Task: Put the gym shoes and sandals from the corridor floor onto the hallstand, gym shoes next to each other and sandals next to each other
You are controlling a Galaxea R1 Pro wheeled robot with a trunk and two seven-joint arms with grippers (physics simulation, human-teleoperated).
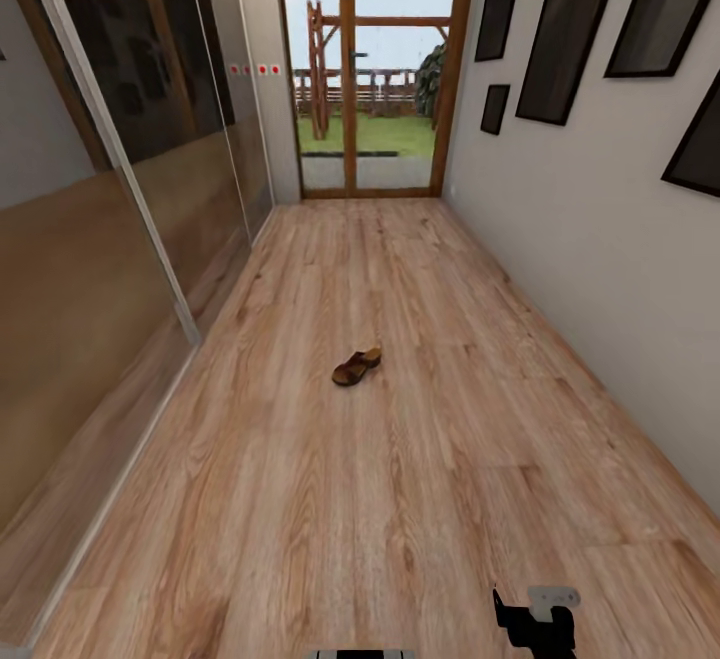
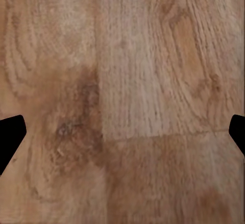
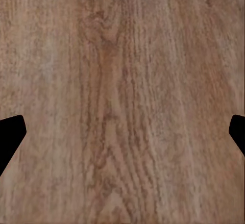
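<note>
Both hands, left (image 2: 122, 132) and right (image 3: 122, 132), hang spread over corridor floor (image 1: 450, 459); one sandal (image 1: 356, 367) lies ahead.

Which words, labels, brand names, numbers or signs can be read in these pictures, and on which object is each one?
None can be read.
Small red and white marks on the glossy panel beside the glass door: too small and blurred to tell if they are text.
Dark picture frames on the wall: no writing visible.
The sandal and the corridor floor: no label visible.
</note>
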